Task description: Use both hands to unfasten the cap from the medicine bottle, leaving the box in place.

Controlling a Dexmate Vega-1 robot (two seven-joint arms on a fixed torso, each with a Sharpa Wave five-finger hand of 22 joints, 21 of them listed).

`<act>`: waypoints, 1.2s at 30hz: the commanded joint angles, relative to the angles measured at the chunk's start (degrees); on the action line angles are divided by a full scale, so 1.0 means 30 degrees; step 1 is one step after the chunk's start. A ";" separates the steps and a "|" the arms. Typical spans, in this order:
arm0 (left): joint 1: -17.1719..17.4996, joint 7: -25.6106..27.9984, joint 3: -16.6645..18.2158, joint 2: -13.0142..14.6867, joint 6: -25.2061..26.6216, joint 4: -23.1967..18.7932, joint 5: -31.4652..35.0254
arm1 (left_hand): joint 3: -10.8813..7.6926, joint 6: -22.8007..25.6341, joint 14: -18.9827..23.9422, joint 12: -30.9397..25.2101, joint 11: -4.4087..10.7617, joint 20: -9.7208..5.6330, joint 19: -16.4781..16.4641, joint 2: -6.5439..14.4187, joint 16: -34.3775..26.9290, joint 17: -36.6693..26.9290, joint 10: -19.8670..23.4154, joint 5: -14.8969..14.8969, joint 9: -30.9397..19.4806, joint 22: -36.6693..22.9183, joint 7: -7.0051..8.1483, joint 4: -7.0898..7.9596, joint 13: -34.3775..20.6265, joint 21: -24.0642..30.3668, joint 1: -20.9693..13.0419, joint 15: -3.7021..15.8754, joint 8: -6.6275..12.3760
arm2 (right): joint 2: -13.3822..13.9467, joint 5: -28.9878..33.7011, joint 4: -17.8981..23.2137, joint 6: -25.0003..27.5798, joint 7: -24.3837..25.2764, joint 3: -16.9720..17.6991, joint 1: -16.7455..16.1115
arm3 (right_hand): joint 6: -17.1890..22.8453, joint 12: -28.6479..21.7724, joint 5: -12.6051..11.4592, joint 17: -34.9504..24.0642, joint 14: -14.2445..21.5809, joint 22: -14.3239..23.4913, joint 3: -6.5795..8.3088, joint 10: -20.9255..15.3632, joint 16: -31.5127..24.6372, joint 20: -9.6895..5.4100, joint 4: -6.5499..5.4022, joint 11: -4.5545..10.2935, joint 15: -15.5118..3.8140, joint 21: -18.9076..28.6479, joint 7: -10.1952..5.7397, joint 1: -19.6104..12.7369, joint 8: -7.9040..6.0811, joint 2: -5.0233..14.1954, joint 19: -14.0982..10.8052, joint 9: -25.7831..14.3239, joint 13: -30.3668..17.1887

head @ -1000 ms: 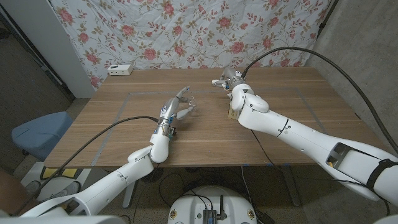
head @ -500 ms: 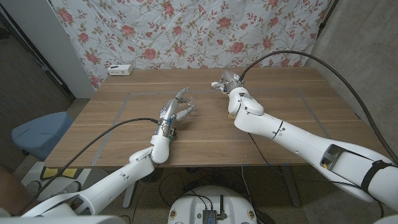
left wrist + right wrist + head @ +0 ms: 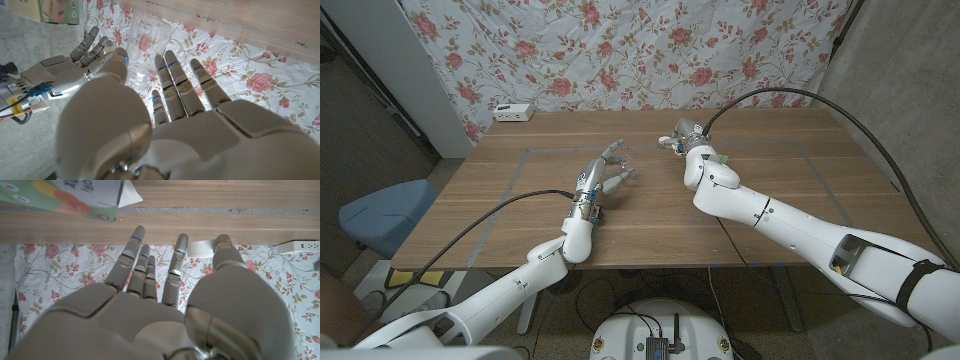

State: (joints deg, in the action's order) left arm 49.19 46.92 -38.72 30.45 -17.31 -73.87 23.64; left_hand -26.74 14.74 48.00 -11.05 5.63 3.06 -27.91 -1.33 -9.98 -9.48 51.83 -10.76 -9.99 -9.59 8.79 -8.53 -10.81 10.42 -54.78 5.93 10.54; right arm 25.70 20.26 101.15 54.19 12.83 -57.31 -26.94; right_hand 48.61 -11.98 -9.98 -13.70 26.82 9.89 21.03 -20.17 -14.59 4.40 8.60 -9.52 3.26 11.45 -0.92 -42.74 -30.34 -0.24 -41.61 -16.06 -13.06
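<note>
You've got a wooden surface [image 3: 520, 215] w/ faint tape lines marking a rectangle on it. A white power strip [image 3: 513, 112] sits at the far left corner, just by the edge; it also shows in the right wrist view [image 3: 301, 247]. Behind hangs a floral cloth [image 3: 620, 50], pink roses on white. A blue stool [image 3: 380, 215] stands on the floor left of the surface.
</note>
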 commanded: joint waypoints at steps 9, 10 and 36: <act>0.0777 -0.0798 0.0631 0.1024 0.1554 -0.2546 0.0217 | 0.0152 0.0311 0.0126 -0.0136 0.1432 -0.0006 0.0073 0.0158 -0.0059 -0.0035 0.1734 -0.0129 -0.0032 -0.0054 -0.0034 0.0072 -0.0038 0.0120 -0.0180 0.2322 0.0105 | 0.0056 -0.0598 0.0042 -0.0692 0.0291 0.0261 -0.0196 | 0.0070 -0.0003 -0.0120 -0.0081 -0.0028 0.0004 0.0203 -0.0128 0.0087 -0.0163 -0.0003 -0.0025 -0.0044 -0.0032 -0.0068 0.0056 -0.0205 0.0037 -0.0044 -0.0003 -0.0011; 0.0848 -0.0865 0.0682 0.1033 0.1723 -0.2687 0.0184 | 0.0161 0.0305 0.0129 -0.0134 0.1426 -0.0001 0.0083 0.0160 -0.0055 -0.0032 0.1729 -0.0130 -0.0032 -0.0053 -0.0055 0.0081 -0.0037 0.0118 -0.0169 0.2312 0.0097 | 0.0062 -0.0602 0.0048 -0.0711 0.0295 0.0264 -0.0196 | 0.0061 -0.0003 -0.0120 -0.0079 -0.0033 0.0004 0.0207 -0.0131 0.0091 -0.0163 0.0003 -0.0026 -0.0031 -0.0032 -0.0078 0.0049 -0.0205 0.0033 -0.0044 -0.0003 -0.0011; 0.1716 -0.1554 0.1151 0.1707 0.2680 -0.3768 0.0144 | 0.0253 0.0092 -0.0067 -0.0067 0.1389 -0.0050 0.0404 0.0161 0.0070 0.0028 0.1423 -0.0155 -0.0032 -0.0040 -0.0095 0.0166 -0.0028 0.0060 0.0007 0.2290 -0.0002 | -0.0395 -0.0783 -0.0778 -0.0954 -0.0099 -0.0227 0.0050 | -0.0035 0.0041 -0.0119 -0.0124 -0.0167 0.0003 0.0262 -0.0039 0.0144 -0.0196 0.0018 -0.0043 -0.0095 -0.0079 -0.0107 0.0027 -0.0250 0.0087 0.0044 0.0061 -0.0038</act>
State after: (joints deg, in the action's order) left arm 53.19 42.72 -35.92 34.72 -10.48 -83.94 24.16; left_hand -26.26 15.25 48.01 -11.20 5.42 2.86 -27.09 -1.33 -9.98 -9.33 52.04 -10.81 -9.99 -9.60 8.70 -8.07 -10.80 10.41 -54.79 5.93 10.54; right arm 25.71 18.15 100.37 51.61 12.55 -57.22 -27.05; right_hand 48.59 -11.98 -9.87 -13.99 26.58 9.89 21.53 -20.17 -14.14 3.89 8.62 -9.52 3.05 11.22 -0.90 -42.74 -30.68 -0.24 -41.49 -15.83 -13.06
